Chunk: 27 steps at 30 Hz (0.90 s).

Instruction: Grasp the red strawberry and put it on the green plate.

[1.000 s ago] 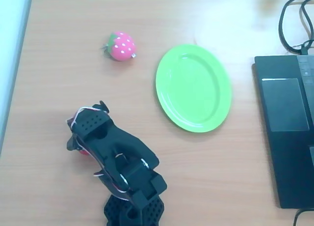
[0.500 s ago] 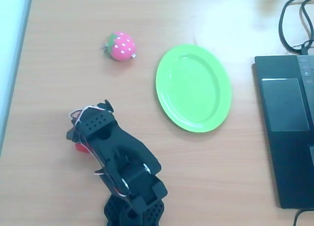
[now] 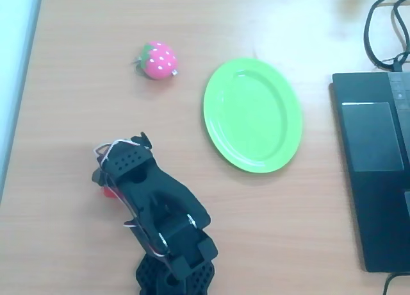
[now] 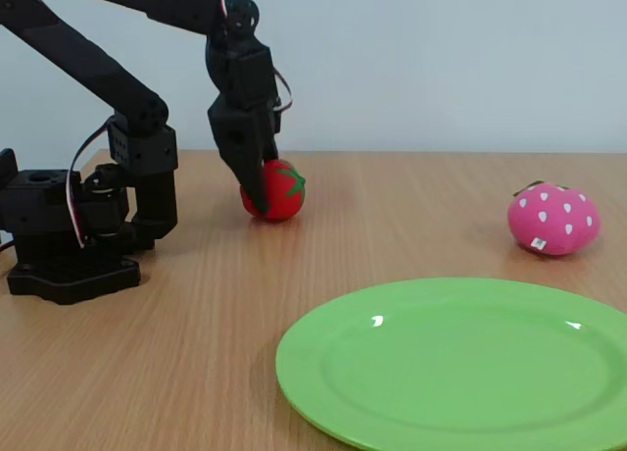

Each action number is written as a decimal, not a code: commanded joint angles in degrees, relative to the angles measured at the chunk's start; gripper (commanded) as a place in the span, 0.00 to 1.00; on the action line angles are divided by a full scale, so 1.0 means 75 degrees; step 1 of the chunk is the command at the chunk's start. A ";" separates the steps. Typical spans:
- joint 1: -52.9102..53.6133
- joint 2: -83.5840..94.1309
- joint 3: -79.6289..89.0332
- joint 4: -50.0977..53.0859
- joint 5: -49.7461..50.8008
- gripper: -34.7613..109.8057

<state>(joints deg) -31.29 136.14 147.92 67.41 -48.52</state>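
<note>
The red strawberry (image 4: 282, 192) with its green cap sits low at the table surface in the fixed view. My gripper (image 4: 261, 202) comes down on it from above, one black finger (image 4: 252, 176) pressed on its left side and the other hidden behind it. In the overhead view only a red sliver of the strawberry (image 3: 109, 193) peeks out at the left from under the gripper (image 3: 114, 185) and the arm's head. The jaws are closing on it. The green plate (image 3: 253, 114) lies empty to the right, well apart from the gripper, and near the front in the fixed view (image 4: 460, 368).
A pink strawberry with white dots (image 3: 158, 59) lies beyond the gripper, left of the plate. A black laptop (image 3: 375, 170) and cables (image 3: 384, 25) take up the right edge. The arm's base (image 3: 173, 276) stands at the bottom of the overhead view.
The gripper head has shifted slightly to the right in the overhead view, and the red sliver beneath it has moved with it.
</note>
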 commanded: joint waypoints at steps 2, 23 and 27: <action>-0.0035 0.0223 0.0188 -0.0117 -0.0070 0.49; 0.0070 0.0082 0.0129 -0.0551 0.0070 0.46; 0.0070 0.0082 0.0105 -0.0574 0.0117 0.46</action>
<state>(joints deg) -30.41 135.97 149.15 63.37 -47.20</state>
